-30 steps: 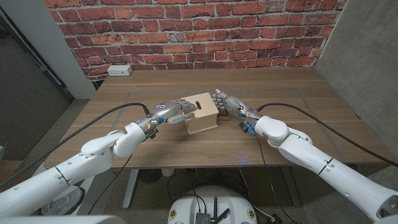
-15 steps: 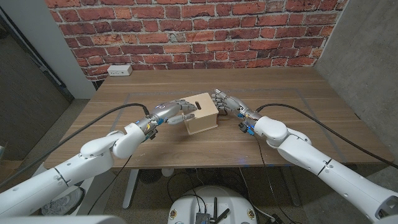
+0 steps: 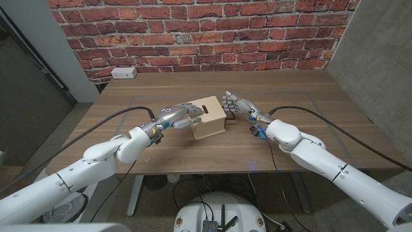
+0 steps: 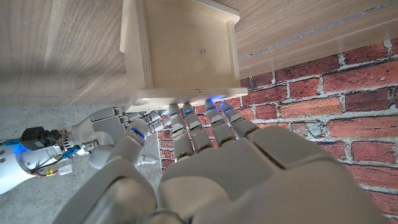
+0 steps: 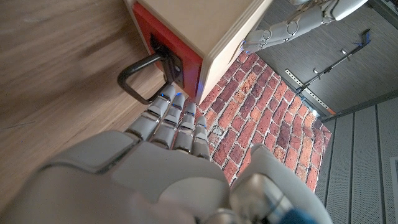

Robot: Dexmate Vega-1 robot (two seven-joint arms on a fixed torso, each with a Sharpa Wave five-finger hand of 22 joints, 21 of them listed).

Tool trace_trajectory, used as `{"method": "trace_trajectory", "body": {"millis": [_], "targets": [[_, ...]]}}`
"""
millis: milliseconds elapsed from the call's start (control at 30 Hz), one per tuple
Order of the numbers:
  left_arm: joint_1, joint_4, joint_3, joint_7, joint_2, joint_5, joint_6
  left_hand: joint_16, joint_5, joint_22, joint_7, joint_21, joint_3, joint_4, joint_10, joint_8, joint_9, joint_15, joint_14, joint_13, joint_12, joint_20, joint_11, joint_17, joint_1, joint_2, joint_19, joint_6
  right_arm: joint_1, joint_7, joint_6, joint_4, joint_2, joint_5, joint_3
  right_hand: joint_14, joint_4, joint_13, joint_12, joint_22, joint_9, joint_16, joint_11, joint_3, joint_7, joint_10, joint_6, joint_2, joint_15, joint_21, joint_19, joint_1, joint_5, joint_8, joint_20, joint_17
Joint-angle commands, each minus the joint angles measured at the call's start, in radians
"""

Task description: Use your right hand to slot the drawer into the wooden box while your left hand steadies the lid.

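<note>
A: Where is the box (image 3: 209, 116)?
B: Mid-table (image 3: 290, 84), between the two hands. Its lid (image 4: 186, 99) is the light board on top; the left hand (image 3: 182, 114) has its fingertips (image 4: 211, 106) on the lid's edge, the hand reaching in from the box's left side.
A: And the drawer (image 5: 163, 46)?
B: Its red front sits in the box's right face, looking pushed fully in, with a black loop handle (image 5: 138, 78) sticking out.
A: Is the right hand (image 3: 238, 106) gripping it?
B: No. Its fingers (image 5: 171, 115) are extended and slightly spread just beside the handle, holding nothing. Whether they touch the drawer front cannot be told.
</note>
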Motion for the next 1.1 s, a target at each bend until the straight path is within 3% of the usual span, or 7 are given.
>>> {"method": "trace_trajectory", "body": {"millis": [33, 867, 1100], "targets": [[-0.011, 0.003, 0.002, -0.01, -0.003, 0.0, 0.002, 0.005, 0.005, 0.002, 0.003, -0.003, 0.007, 0.001, 0.008, 0.006, 0.005, -0.161, 0.009, 0.002, 0.003, -0.158, 0.0, 0.002, -0.001, 0.039, 0.008, 0.003, -0.013, -0.022, 0.0, -0.001, -0.017, -0.002, 0.027, -0.005, -0.007, 0.002, 0.004, 0.002, 0.001, -0.003, 0.004, 0.006, 0.003, -0.003, 0.007, 0.038, 0.0, -0.004, 0.01, 0.01, 0.004, 0.005, -0.024, 0.004], [-0.028, -0.021, -0.016, -0.011, -0.011, 0.001, 0.019, 0.001, 0.005, 0.002, 0.003, -0.003, 0.01, -0.002, -0.023, 0.004, 0.005, -0.162, -0.01, 0.002, -0.005, -0.158, -0.012, 0.002, 0.002, 0.039, 0.009, -0.001, 0.009, -0.013, 0.027, 0.038, -0.036, -0.019, 0.052, -0.031, -0.015, 0.003, 0.006, 0.002, 0.001, -0.008, 0.004, 0.01, -0.012, 0.0, 0.024, 0.038, 0.009, -0.017, 0.016, 0.01, 0.001, 0.008, -0.01, 0.01], [-0.002, -0.047, -0.035, 0.007, -0.024, -0.017, 0.058, 0.002, 0.005, 0.002, 0.002, -0.002, 0.011, -0.003, -0.023, 0.004, 0.005, -0.161, -0.012, 0.002, -0.004, -0.158, -0.004, 0.002, 0.002, 0.039, 0.01, -0.001, 0.008, -0.013, 0.04, 0.052, -0.041, -0.02, 0.062, -0.051, -0.019, 0.003, 0.005, 0.002, 0.001, -0.014, 0.005, 0.012, -0.019, -0.001, 0.03, 0.038, 0.011, -0.023, 0.012, 0.011, 0.0, 0.008, -0.002, 0.012]]}}
